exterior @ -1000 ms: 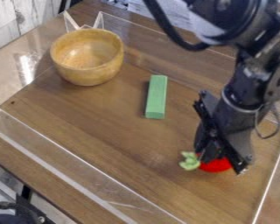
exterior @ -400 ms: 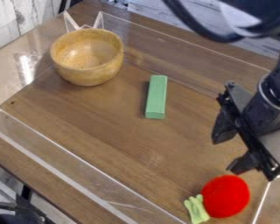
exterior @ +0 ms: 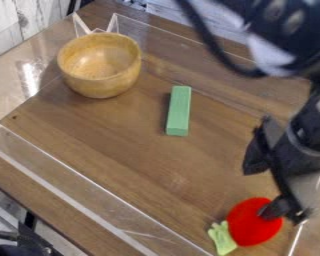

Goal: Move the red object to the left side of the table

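The red object (exterior: pixel 256 222), a small round toy fruit with a light-green stem (exterior: pixel 223 238), lies on its side at the front right corner of the table (exterior: pixel 109 140), on or right beside the glossy plastic border. My gripper (exterior: pixel 278 188) hangs just above and behind it, its black jaws spread open with nothing between them. The lower fingertip is close to the fruit's top right; whether it touches I cannot tell.
A green rectangular block (exterior: pixel 179 110) lies in the middle of the table. A wooden bowl (exterior: pixel 99 65) stands at the back left. The clear plastic border (exterior: pixel 69 190) runs along the front and left edges.
The gripper was shut on the red object a second ago. It has opened and shifted right, and the fruit now lies loose, nearer the front right corner.
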Tool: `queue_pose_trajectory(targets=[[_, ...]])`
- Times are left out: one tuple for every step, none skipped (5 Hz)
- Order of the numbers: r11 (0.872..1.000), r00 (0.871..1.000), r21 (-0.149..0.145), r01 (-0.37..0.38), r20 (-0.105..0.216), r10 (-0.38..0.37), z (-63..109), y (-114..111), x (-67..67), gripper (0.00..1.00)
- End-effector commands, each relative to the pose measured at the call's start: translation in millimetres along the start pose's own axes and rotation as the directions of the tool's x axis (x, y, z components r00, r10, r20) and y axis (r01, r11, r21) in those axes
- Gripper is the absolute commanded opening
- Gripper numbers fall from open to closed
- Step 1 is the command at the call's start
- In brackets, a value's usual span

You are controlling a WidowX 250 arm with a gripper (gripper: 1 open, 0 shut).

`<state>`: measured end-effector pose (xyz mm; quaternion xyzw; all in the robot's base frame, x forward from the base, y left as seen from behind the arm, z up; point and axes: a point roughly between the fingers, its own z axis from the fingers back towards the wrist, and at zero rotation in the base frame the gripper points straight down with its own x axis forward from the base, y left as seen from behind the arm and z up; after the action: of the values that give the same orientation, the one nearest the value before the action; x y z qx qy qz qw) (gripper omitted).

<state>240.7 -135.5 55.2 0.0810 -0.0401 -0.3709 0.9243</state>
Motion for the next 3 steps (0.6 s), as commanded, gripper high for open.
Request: queue_pose_trajectory(targets=[[0.999,0.998,0.009,0.051,0.040,-0.051,-14.3,5.0,-5.9,1.00],[0.999,0.999,0.006,0.033,0.031,-0.033,-12.1,6.1,-5.0,1.00],[1.000,1.000,-0.004,0.009,0.013,-0.009,-7.3,7.9,-3.4,0.00]])
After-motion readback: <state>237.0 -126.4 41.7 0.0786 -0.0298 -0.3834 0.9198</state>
